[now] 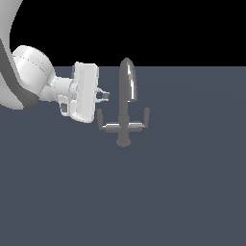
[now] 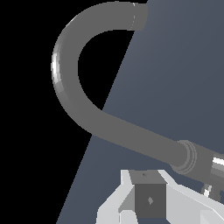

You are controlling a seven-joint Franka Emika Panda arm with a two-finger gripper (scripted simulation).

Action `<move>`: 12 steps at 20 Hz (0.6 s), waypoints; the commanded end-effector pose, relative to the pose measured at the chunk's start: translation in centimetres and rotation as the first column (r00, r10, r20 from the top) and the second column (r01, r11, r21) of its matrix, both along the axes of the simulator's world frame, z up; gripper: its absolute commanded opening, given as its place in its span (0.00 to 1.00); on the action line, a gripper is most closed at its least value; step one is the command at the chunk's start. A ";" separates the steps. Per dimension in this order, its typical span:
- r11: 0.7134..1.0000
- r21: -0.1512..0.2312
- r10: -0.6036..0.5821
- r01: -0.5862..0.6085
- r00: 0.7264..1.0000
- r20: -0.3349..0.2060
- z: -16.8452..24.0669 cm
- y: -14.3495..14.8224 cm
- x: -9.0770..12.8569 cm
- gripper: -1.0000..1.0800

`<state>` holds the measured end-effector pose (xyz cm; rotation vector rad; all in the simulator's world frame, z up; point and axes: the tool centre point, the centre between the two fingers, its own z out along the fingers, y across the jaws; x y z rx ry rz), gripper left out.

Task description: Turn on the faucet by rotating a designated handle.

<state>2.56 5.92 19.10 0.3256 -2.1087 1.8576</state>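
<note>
Exterior view: fingers (image 1: 103,96) slightly apart, beside faucet (image 1: 126,103); floor (image 1: 182,192) open around.

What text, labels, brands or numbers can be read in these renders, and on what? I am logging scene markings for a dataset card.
None: no readable text, label, brand or number appears on the faucet, the gripper or the floor in either view.

- Faucet (image 1: 126,103): grey metal, smooth, glossy, with bright highlights along the spout and crossbar.
- Gripper (image 1: 104,96): white housing, smooth, plastic-looking, satin sheen; the fingertips are darker and matt.
- Floor (image 1: 182,192): slate blue, uniform, matt, without texture.
</note>
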 end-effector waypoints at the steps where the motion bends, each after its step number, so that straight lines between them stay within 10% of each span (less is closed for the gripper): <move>1: 0.999 -0.027 0.031 -0.033 0.997 -0.074 -1.1 0.5 0.3 0.00; 12: 0.983 -0.110 0.104 -0.147 0.941 -0.322 -4.9 2.1 1.2 0.00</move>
